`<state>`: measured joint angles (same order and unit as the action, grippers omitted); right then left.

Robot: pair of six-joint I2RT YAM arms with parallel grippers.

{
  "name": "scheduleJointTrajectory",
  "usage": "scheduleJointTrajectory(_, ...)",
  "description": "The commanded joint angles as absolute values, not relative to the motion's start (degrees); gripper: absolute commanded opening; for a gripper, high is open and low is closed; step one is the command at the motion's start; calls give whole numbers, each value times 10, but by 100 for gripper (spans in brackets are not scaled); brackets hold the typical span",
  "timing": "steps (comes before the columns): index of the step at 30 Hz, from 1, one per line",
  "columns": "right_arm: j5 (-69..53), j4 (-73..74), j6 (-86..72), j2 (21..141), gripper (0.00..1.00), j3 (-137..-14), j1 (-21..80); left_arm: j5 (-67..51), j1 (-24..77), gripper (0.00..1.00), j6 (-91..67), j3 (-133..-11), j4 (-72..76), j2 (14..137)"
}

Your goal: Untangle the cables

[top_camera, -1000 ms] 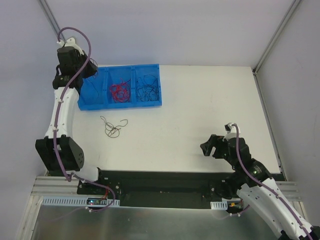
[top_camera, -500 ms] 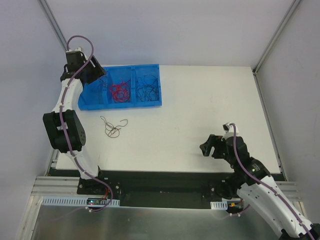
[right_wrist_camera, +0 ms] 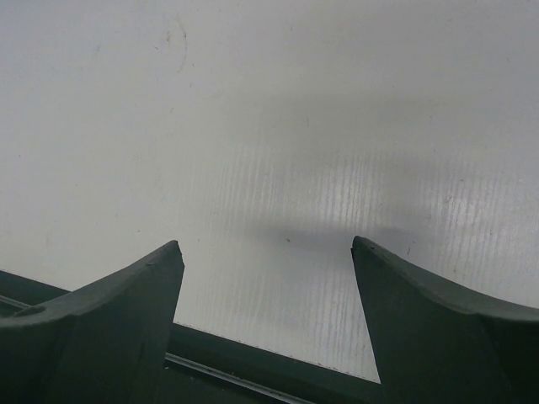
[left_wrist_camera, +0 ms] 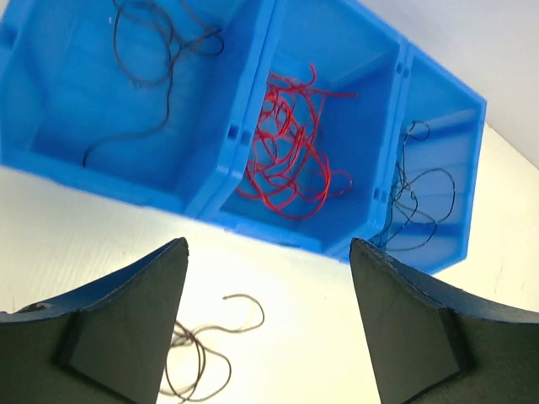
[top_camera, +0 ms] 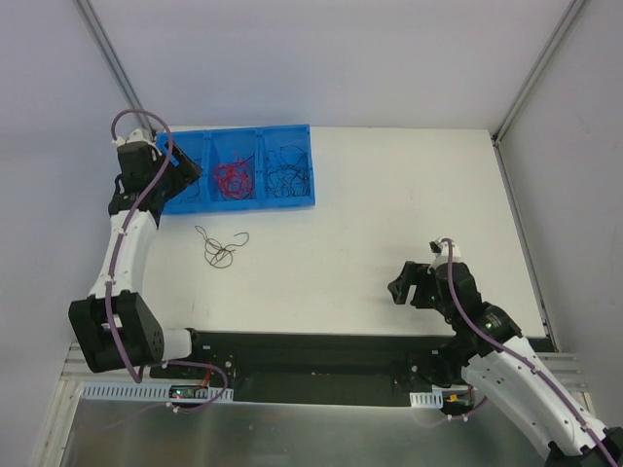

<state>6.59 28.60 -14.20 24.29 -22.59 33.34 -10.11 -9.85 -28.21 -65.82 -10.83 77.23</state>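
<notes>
My left pincer (left_wrist_camera: 268,246) is hanging released by the tray (left_wrist_camera: 101,181) of sorted cables (left_wrist_camera: 286,143), my right pincer (right_wrist_camera: 265,242) released too. One looped cable (top_camera: 220,247) is lying on the counter (top_camera: 389,195); pinching crossed loops could tighten it.

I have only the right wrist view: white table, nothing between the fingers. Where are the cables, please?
Observer: Most cables lie in a blue three-compartment bin at the far left of the table.
Operator: Is any cable outside the bin?
Observer: Yes, one dark strand lies loose on the table, in front of the bin.
Operator: And the left gripper?
Observer: The left gripper hangs open by the bin's left end, holding nothing.
</notes>
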Motion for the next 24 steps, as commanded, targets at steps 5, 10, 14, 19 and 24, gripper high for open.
scheduleJointTrajectory(5,59,273,-134,255,84,-242,332,-174,-100,77,-321,-485,-75,690)
scheduleJointTrajectory(10,60,274,-133,268,84,-246,332,-190,-95,77,-288,-403,-55,697)
scheduleJointTrajectory(14,60,274,-132,277,84,-250,333,-208,-92,75,-296,-420,-42,757)
scheduleJointTrajectory(19,55,282,-136,251,84,-243,332,-186,-93,71,-253,-459,-41,805)
scheduleJointTrajectory(24,59,275,-136,226,84,-234,333,-182,-97,45,-235,-467,-50,818)
